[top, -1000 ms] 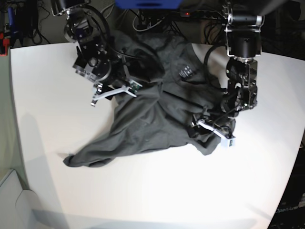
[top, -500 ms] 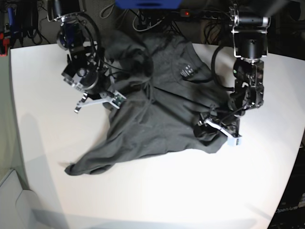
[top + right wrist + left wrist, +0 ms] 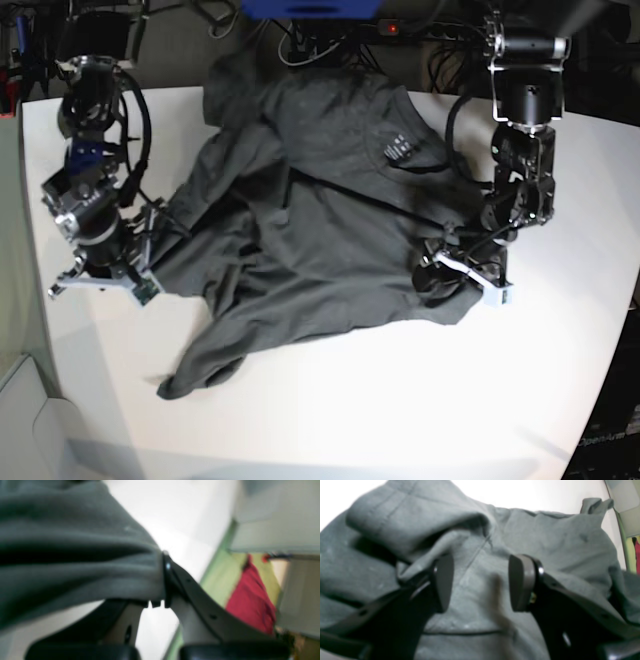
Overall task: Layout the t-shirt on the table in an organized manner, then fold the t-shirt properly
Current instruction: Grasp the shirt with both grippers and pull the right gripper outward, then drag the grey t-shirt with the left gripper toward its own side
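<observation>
The charcoal-grey t-shirt [image 3: 340,250] lies rumpled across the white table [image 3: 400,420], its near corner reaching toward the front edge. The left gripper [image 3: 480,587] angles down over the cloth on its side, fingers apart. Farther out to the side, the right gripper [image 3: 162,577] is raised, its fingers clamped on a fold of the t-shirt.

The end effector [image 3: 163,577] is shut on a gathered edge of the dark grey shirt [image 3: 100,535]. From the end effector, the shirt spreads left in folds. Beyond the end effector lies the white table [image 3: 160,517]; right of it, a red cloth [image 3: 252,600] on a green surface [image 3: 222,572], blurred.
</observation>
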Motion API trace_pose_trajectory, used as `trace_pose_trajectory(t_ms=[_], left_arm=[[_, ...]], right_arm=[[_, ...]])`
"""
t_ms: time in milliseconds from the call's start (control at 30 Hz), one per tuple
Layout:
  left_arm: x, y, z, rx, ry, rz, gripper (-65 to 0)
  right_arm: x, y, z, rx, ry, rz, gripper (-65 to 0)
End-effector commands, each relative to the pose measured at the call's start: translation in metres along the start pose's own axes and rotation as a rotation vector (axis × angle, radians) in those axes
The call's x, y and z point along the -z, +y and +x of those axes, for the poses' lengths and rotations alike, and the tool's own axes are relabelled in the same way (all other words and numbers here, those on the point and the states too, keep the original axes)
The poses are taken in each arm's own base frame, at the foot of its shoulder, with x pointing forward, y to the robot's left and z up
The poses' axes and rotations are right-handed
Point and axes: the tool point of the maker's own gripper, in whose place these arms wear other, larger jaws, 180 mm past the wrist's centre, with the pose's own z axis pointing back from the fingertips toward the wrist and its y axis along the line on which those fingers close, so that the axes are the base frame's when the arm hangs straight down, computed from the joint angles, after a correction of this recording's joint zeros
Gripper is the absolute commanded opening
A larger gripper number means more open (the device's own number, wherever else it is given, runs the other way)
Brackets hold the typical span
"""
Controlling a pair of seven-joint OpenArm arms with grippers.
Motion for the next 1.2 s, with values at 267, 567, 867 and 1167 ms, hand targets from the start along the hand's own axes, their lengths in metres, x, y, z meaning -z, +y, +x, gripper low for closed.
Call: trace_pose_trajectory(t_ms=[267,567,867,1167], left_arm=[[-0.006,0.018,0.008,0.029,0.016,0.061,-29.8],[-0.006,0.019,0.008,0.03,0.016,0.062,-29.8],[-0.015,0.032,0.034,0.068,-0.012,0.088,-29.8],[-0.027,0.037,0.106,0.142,-0.11,0.106,-29.8]], right_arm=[[-0.014,-0.078,-0.018,0.142,0.017,-0.199,-65.0],[-0.009,-0.06,-0.041,0.175,0.068,-0.155,-65.0],[0.018,0.014,-0.075,0.025,0.181,0.066,-64.9],[0.018,0.009,-0.073,0.026,0.179,0.053,-64.9]])
